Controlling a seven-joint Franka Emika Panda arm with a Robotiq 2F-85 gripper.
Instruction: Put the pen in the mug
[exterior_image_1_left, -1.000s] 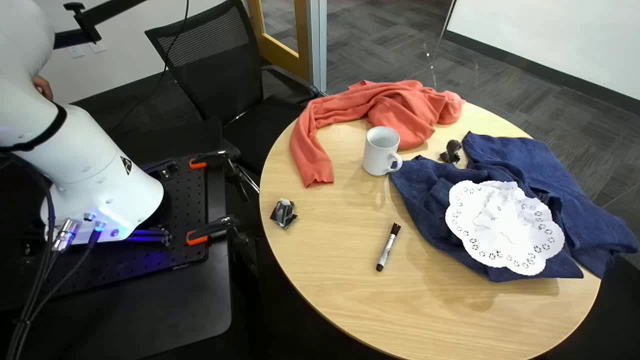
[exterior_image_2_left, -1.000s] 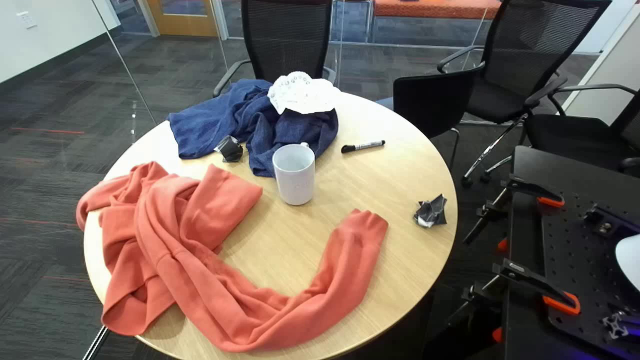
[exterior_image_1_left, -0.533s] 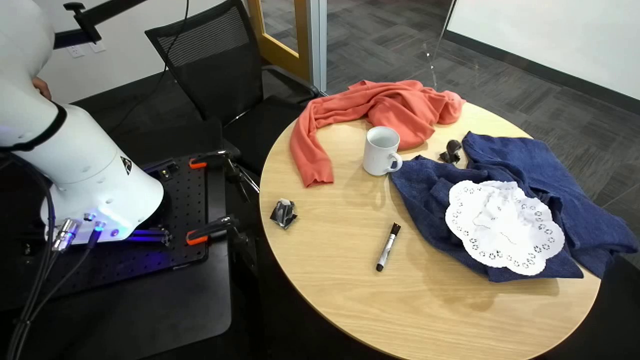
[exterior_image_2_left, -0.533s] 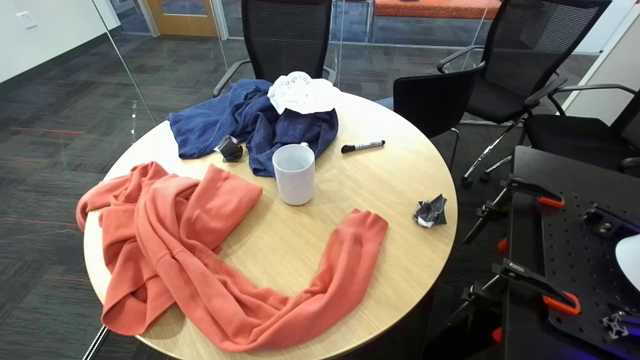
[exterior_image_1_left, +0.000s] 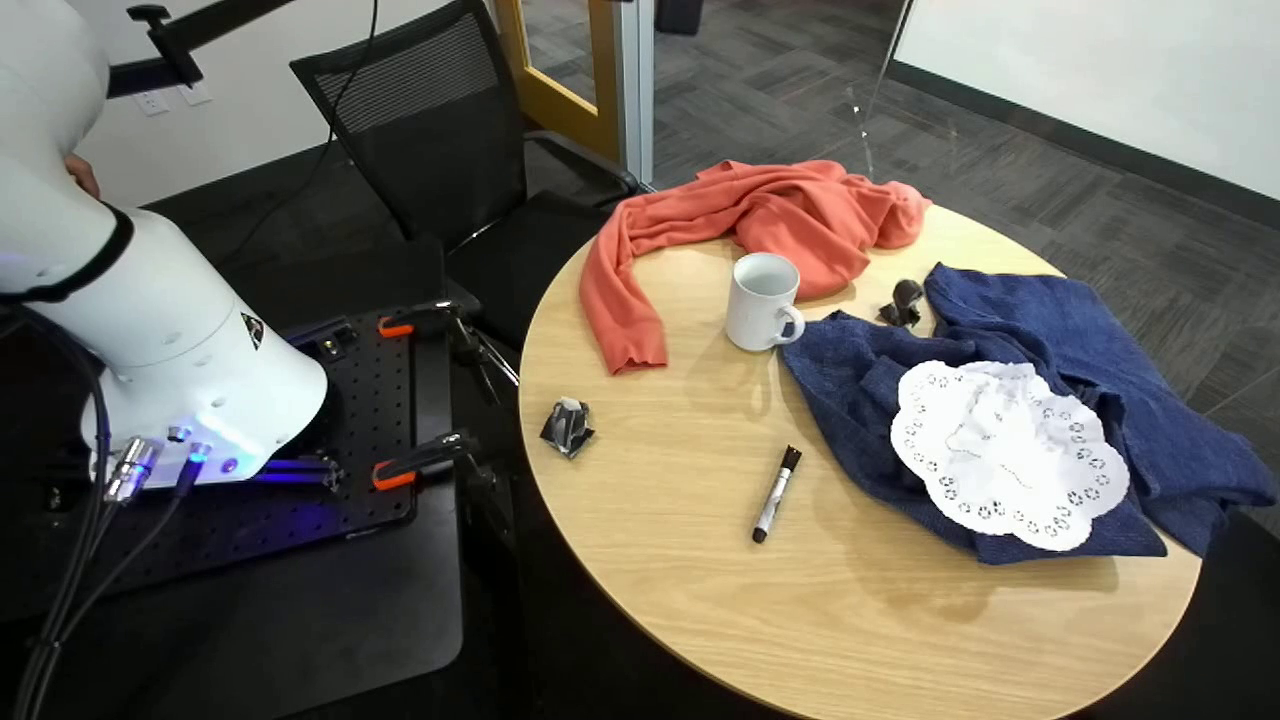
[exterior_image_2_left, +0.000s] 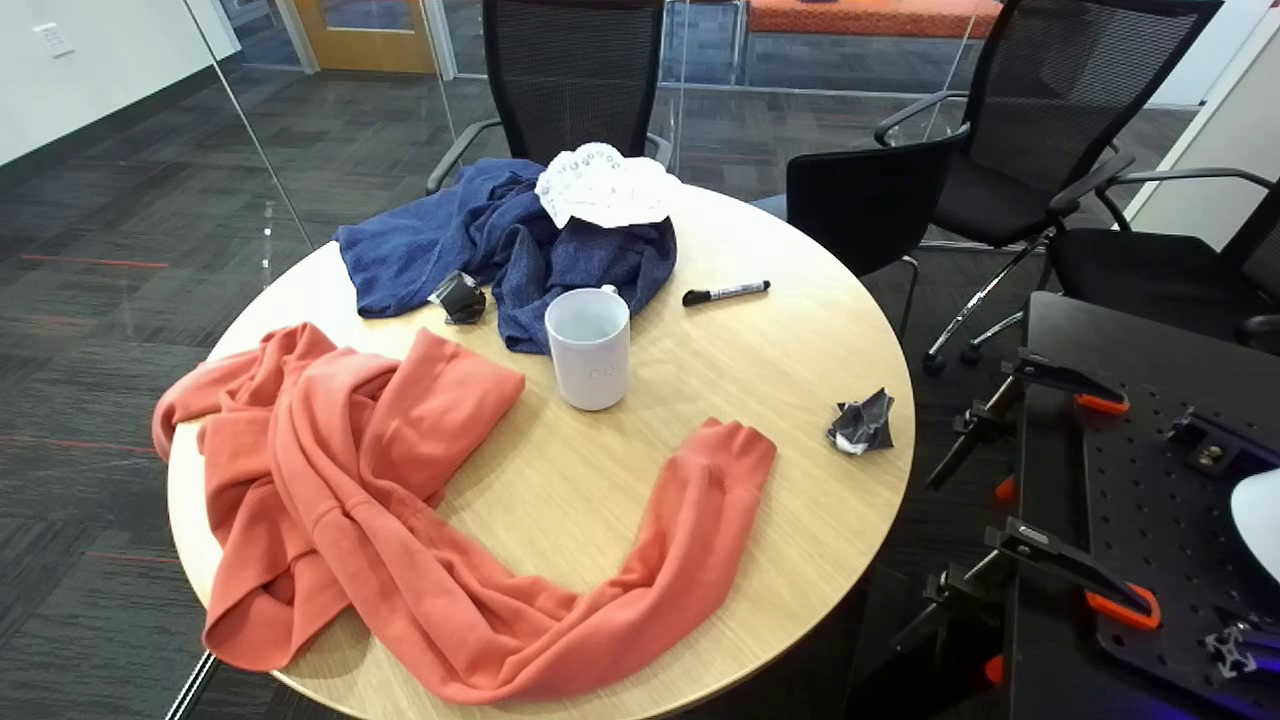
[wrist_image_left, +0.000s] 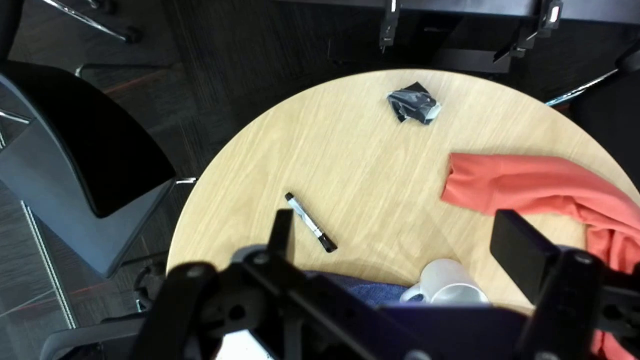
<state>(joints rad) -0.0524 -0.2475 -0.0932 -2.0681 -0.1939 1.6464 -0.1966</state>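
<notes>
Pen (exterior_image_1_left: 775, 499), slim, whitish with black ends.

Both exterior views looked slantwise down, far enough off for nearly the whole table (exterior_image_1_left: 660, 490), with the robot base (exterior_image_1_left: 215, 375) at left in an exterior view and the red garment (exterior_image_2_left: 440, 580) near in an exterior view, while the wrist view, sharing the pen (wrist_image_left: 309, 219) and mug (wrist_image_left: 442, 280), faced steeply down.
</notes>
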